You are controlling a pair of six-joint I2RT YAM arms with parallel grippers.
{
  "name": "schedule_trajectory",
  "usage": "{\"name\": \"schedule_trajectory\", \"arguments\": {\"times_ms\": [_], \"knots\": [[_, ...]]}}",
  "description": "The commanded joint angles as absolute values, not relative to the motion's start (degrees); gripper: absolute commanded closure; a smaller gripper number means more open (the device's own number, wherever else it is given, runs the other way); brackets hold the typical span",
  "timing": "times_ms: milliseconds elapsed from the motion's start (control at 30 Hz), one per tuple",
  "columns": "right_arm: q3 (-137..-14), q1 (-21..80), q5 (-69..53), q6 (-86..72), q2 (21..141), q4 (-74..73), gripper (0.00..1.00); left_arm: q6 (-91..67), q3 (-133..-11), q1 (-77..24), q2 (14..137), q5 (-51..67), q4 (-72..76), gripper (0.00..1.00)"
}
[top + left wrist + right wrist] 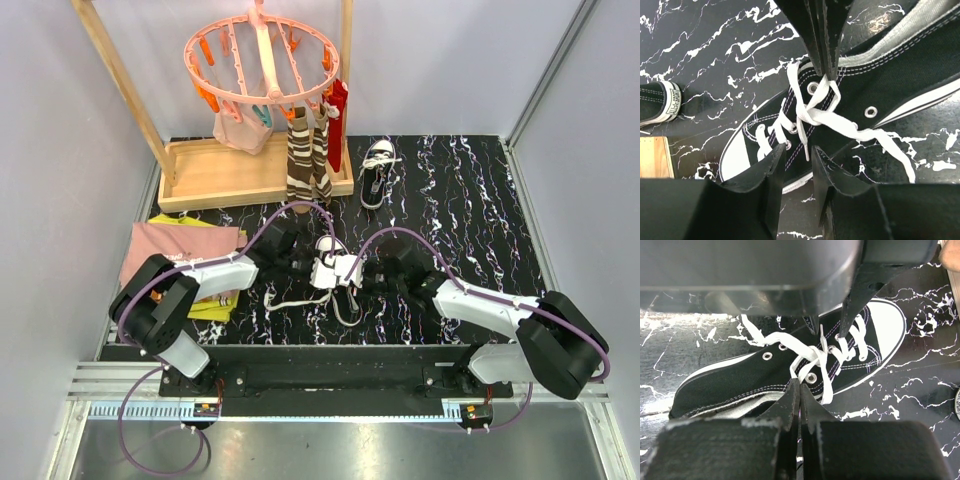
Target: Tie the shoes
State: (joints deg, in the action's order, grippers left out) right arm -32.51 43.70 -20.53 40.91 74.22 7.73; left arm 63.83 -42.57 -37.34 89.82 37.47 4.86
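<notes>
— Around the work zone on the mat (470, 200): list surrounding items and obstructions first.
— Note a wooden rack (215, 172) at back left, carrying a pink clip hanger (262, 55) with brown striped socks (305, 160) and a red cloth (338, 108) pegged on. Note folded cloths (180, 248), pink and yellow, at the left edge, partly under the left arm (190, 285). Treat rack and socks as well apart from both grippers.
— Describe surface and room.
— Black mat with white marbling; plain pale walls (450, 60) on three sides; metal rail (300, 400) along the near edge.
— Read any lettering.
— Read "MOONSTAR" on the heel patch of the far shoe (657, 102), standing just right of the rack base.
— Locate the worked shoe; state finger condition.
— Find the near shoe (332, 268) on the mat between the grippers. Record the left gripper (797, 155) as released, fingers spread either side of the laced front. Record the right gripper (800, 387) as clenched on the white lace (812, 114) at the crossing above the eyelets. Note loose lace ends trailing on the mat toward the near edge.
</notes>
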Motion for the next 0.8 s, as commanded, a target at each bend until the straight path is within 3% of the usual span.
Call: {"name": "schedule_trajectory", "arguments": {"times_ms": [0,200,433,467,500,600,700,767], "knots": [[-34.1,44.0,-21.1,41.2,73.0,9.8,1.0,64.2,-45.9,-39.2,91.3,38.9,7.3,0.68],[-34.3,44.0,-21.2,41.0,73.3,10.3,1.0,62.5,-46.8,-40.2,92.4,38.8,7.2,0.76],[-34.1,44.0,-21.1,40.5,73.0,10.5,1.0,61.0,-46.6,-40.3,92.2,38.0,7.4,1.0],[-34.3,44.0,-20.7,39.8,72.7,10.5,0.95,60.6,-46.5,-40.3,91.9,37.6,7.2,1.0],[-34.5,44.0,-20.1,39.2,71.7,10.1,0.83,60.5,-46.4,-40.3,91.7,37.1,6.9,1.0],[-36.1,43.8,-17.7,36.7,68.3,6.3,0.61,60.6,-45.8,-39.1,89.9,36.3,4.3,1.0],[-36.0,42.7,-17.7,35.9,62.9,1.1,0.53,60.1,-45.3,-37.4,87.4,36.6,1.4,1.0],[-34.7,42.2,-17.4,36.4,59.9,-3.2,0.4,57.9,-45.8,-35.7,85.6,37.1,0.1,1.0]]}}
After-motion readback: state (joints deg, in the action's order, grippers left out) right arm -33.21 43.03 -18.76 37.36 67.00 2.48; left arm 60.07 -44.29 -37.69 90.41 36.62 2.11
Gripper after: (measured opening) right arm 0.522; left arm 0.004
